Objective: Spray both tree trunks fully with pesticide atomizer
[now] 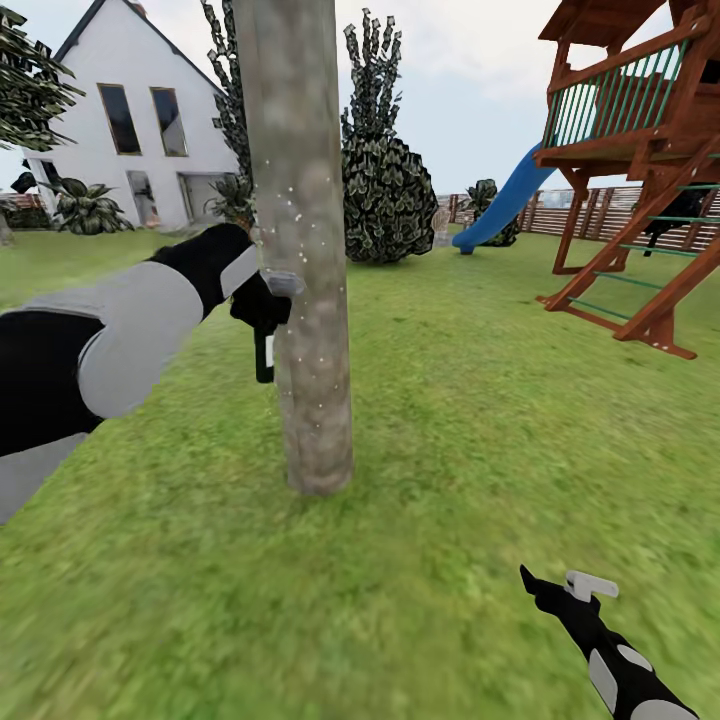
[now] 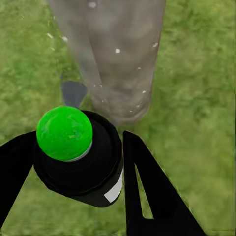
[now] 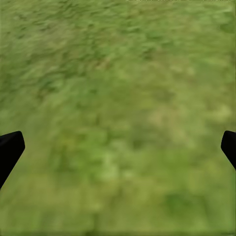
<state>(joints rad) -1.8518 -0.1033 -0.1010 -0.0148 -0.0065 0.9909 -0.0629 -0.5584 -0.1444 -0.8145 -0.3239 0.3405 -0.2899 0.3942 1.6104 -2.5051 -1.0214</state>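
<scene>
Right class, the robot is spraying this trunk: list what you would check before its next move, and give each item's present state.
1. Pesticide atomizer between the left gripper fingers: ok.
2. Atomizer close to the tree trunk: ok.
3. White specks on the trunk: ok, some show.
4. Trunk fully covered: cannot tell; its far side is hidden.
5. Right gripper open and free above the grass: ok.

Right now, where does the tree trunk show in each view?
Head view: trunk upright left of centre, left tool against its left side.
Left wrist view: trunk beyond the atomizer held in the tool.
Right wrist view: grass, no trunk.
Shared landmark: white specks on the bark.
</scene>
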